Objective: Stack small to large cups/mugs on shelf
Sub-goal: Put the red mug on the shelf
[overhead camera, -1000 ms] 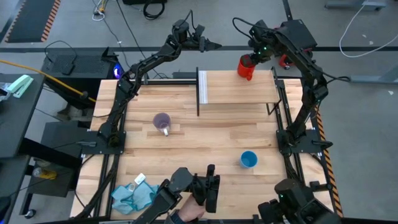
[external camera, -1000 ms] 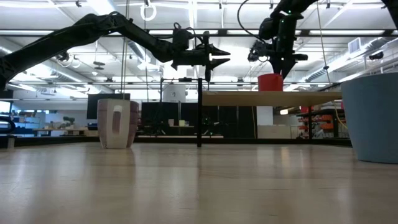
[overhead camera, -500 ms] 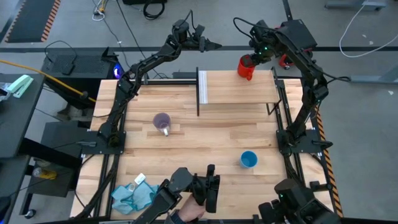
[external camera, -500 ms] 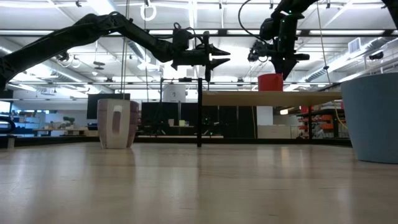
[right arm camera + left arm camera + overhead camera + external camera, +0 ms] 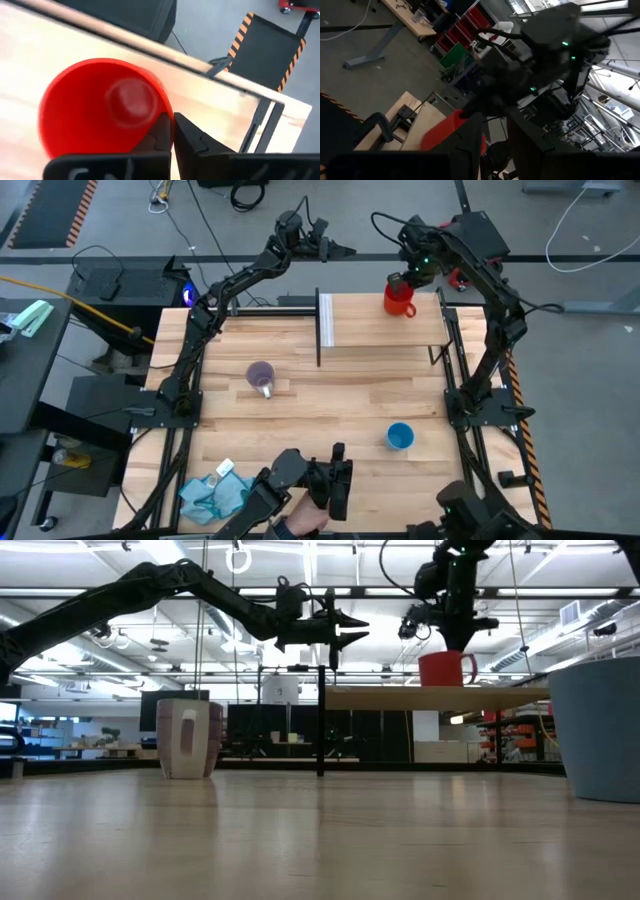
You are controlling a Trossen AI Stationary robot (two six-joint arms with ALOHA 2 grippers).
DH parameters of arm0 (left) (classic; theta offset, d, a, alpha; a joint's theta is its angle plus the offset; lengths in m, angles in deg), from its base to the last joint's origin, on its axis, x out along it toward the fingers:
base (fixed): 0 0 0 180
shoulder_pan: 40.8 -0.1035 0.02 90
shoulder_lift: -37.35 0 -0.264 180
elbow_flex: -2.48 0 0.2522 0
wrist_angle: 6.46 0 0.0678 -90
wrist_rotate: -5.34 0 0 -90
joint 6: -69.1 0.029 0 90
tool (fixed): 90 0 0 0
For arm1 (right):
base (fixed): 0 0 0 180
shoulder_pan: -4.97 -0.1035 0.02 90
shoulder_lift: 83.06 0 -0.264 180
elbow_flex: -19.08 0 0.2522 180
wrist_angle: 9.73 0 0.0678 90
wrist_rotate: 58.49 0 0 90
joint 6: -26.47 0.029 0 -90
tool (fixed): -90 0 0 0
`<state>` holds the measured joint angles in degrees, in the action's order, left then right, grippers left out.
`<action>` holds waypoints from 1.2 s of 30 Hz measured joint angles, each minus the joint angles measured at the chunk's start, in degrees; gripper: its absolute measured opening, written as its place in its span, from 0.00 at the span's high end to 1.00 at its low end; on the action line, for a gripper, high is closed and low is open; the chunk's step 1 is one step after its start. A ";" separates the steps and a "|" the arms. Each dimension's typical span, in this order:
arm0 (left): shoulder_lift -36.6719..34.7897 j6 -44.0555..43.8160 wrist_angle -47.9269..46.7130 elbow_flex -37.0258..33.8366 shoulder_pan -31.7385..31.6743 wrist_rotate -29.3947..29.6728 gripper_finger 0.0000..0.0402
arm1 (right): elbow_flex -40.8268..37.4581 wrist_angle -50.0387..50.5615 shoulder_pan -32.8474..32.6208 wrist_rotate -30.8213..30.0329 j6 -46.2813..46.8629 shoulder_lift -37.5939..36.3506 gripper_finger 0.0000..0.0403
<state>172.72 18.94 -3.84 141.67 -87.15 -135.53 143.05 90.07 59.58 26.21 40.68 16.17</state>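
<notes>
The red mug (image 5: 399,299) stands upright at the far right end of the shelf (image 5: 385,330), with my right gripper (image 5: 404,280) above it and shut on its rim. In the low view the red mug (image 5: 444,670) shows its handle on its right side. My left gripper (image 5: 346,251) hangs level beyond the table's far edge, open and holding nothing. The purple-grey mug (image 5: 261,375) stands on its base on the tabletop left of centre. The light-blue cup (image 5: 400,436) stands on the tabletop near the right. My right gripper pinches the red mug's wall at the rim (image 5: 167,114), one finger inside the mug and one outside. The fingers come from above, pointing steeply down. The mug stays upright, and its base (image 5: 440,685) looks level with the shelf top.
The shelf has a white panel (image 5: 326,320) at its left end and dark posts (image 5: 320,720). A blue-green cloth (image 5: 215,492) lies at the near left corner. A dark device (image 5: 325,480) sits at the near edge.
The red mug has shifted a little toward the table's near edge on the shelf. It has turned, so its handle now shows on the right in the low view.
</notes>
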 joint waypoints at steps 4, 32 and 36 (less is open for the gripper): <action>0.00 0.00 0.02 0.00 0.00 0.00 0.76 | 3.57 4.40 -2.67 -2.47 3.01 -0.24 0.99; 0.00 -0.23 0.19 0.00 0.02 -4.50 0.75 | -17.71 2.97 -3.34 -6.24 27.22 -18.94 0.99; 0.00 -0.20 0.17 0.00 0.07 -4.53 0.75 | -19.19 2.46 -2.45 -6.27 26.92 -18.53 0.99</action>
<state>172.72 18.75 -3.66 141.67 -87.08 -140.06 123.87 92.54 57.13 19.94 67.60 -2.36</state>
